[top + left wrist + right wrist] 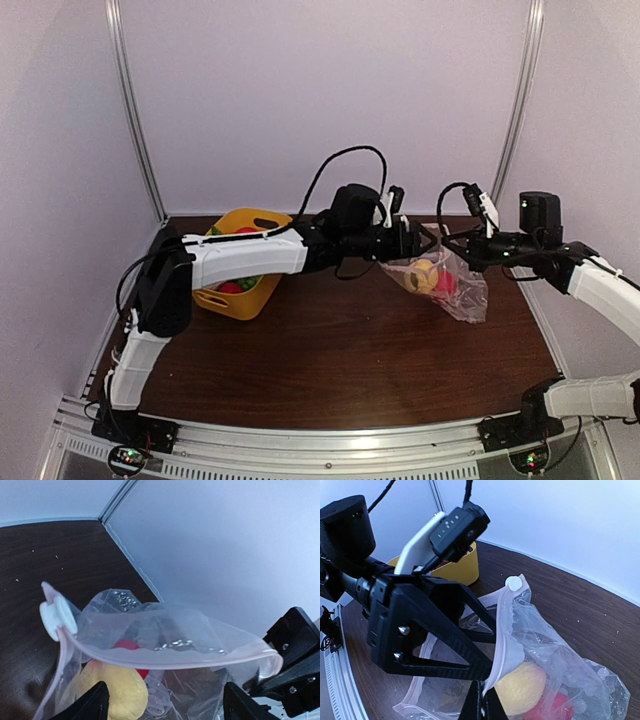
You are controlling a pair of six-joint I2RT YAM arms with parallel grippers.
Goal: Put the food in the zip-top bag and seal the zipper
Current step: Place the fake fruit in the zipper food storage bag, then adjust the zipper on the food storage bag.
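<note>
Your right gripper (482,706) is pinched shut on one end of the pink zipper (175,659), holding the mouth of the zip-top bag (458,288) up off the worktop (350,360). Your left gripper (162,706) stands wide, both fingers inside the bag's open mouth, gripping nothing. The mouth gapes, with the white slider (57,617) at the zipper's other end. Inside lie a yellow toy fruit (520,687) and a red toy fruit (555,707). Red and green toy food (230,287) sits in the yellow tub (235,305), left of the bag.

Top looks down — wrists, seemingly close, share the bag (450,285).
</note>
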